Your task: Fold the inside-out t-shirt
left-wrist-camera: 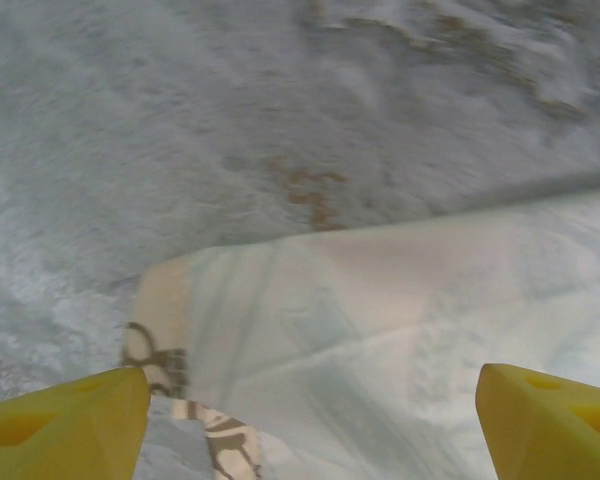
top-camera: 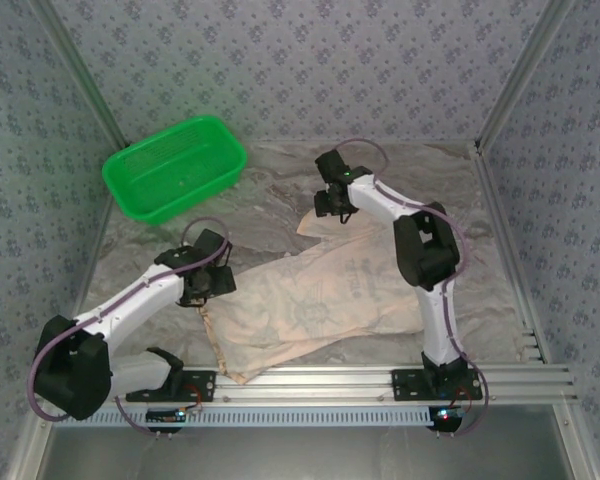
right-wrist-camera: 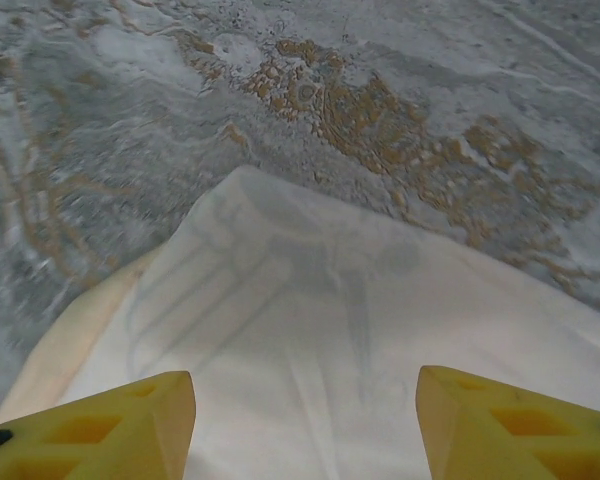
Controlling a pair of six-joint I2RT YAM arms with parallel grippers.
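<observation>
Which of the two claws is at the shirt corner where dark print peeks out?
The left gripper: the t-shirt corner by it shows dark brown print; the right gripper faces plain pale cloth.

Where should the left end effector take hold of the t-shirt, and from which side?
Probably the corner of the t-shirt below the open left end effector, from above: the cloth lies flat, and the turned-over edge there, showing print, gives a lip to pinch.
</observation>
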